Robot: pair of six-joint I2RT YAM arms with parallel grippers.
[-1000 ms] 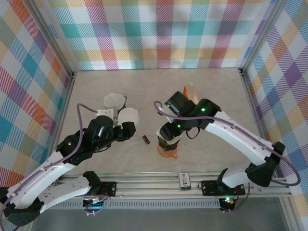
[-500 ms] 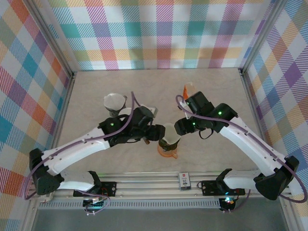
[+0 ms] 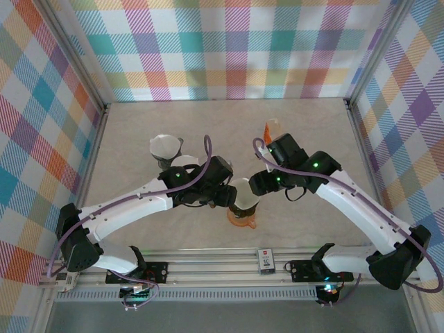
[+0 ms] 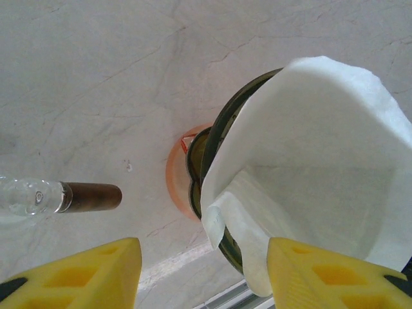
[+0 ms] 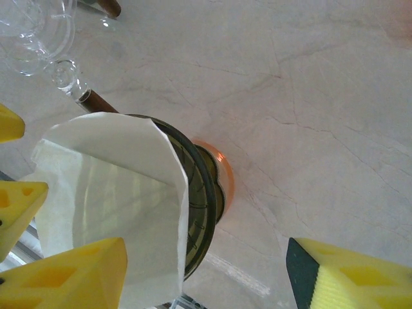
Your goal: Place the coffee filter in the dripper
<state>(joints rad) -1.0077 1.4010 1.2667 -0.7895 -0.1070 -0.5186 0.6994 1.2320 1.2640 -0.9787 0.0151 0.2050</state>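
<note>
"Top external view, starting at the left: where's the left gripper?"

"Right up beside the white paper cone coffee filter. A white funnel-shaped cup stands well behind its wrist."

"Is it holding anything?"

"No. On the left wrist camera its yellow fingers are spread wide apart. A clear glass piece with a brown handle lies on the tabletop ahead of its left finger."

"And the filter?"

"Ahead of its right finger, sitting in the dark-rimmed glass dripper on an orange base. It leans, and one edge rides up over the rim."

"The right gripper?"

"Just beside the dripper on the far side. Its jaws are also wide apart and empty. On its wrist camera, the dripper and filter sit ahead of its left finger."
</note>
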